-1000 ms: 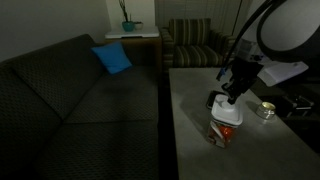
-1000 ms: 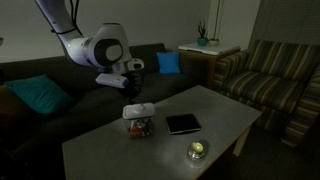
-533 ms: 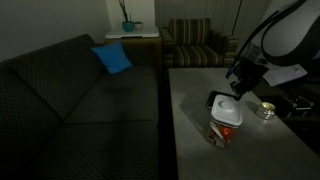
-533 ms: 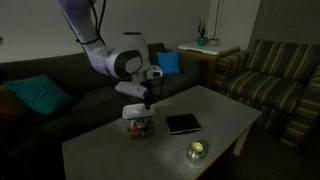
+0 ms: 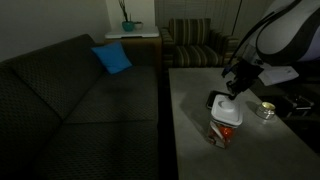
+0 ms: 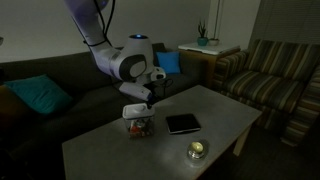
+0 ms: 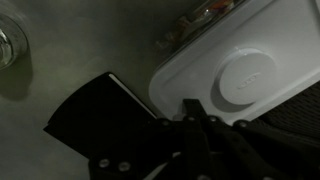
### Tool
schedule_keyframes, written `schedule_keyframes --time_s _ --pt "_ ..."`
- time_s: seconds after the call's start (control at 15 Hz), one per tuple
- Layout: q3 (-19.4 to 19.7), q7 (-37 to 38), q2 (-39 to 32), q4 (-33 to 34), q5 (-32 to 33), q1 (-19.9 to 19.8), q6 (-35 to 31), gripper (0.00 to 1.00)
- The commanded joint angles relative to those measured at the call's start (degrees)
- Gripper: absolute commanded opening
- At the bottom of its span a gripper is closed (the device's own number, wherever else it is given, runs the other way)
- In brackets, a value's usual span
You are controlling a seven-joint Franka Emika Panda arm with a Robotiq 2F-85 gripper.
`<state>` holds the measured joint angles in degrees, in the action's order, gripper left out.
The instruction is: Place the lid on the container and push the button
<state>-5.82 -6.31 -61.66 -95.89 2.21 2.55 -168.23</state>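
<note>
The clear container (image 5: 226, 132) with red, orange and white things inside stands on the grey table (image 5: 195, 150). It also shows in an exterior view (image 6: 139, 126). The white lid (image 5: 224, 107) lies on top of it, slightly askew. In the wrist view the lid (image 7: 235, 60) has a round raised disc in its middle. My gripper (image 5: 233, 89) hangs just above and beside the lid's edge, with fingers together and empty. It also shows in an exterior view (image 6: 150, 98) and in the wrist view (image 7: 190, 108).
A black tablet (image 6: 183, 123) lies flat on the table beside the container. A small round shiny tin (image 6: 197, 150) sits nearer the table's edge. A dark sofa (image 5: 70, 100) with a blue cushion (image 5: 112, 58) runs along the table. A striped armchair (image 6: 270, 80) stands at one end.
My gripper has come down near the lid and shifted to its far edge. The lid has stayed on the container.
</note>
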Motion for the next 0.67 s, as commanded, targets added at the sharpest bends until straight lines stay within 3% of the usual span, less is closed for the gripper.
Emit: schedule_keyframes --time_s 0.0,0.6 --pt "-1.2 -1.3 0.2 0.4 0.5 -1.2 1.8 0.00" --pt "-1.2 -1.4 2.3 -1.8 0.8 -0.7 3.2 0.00"
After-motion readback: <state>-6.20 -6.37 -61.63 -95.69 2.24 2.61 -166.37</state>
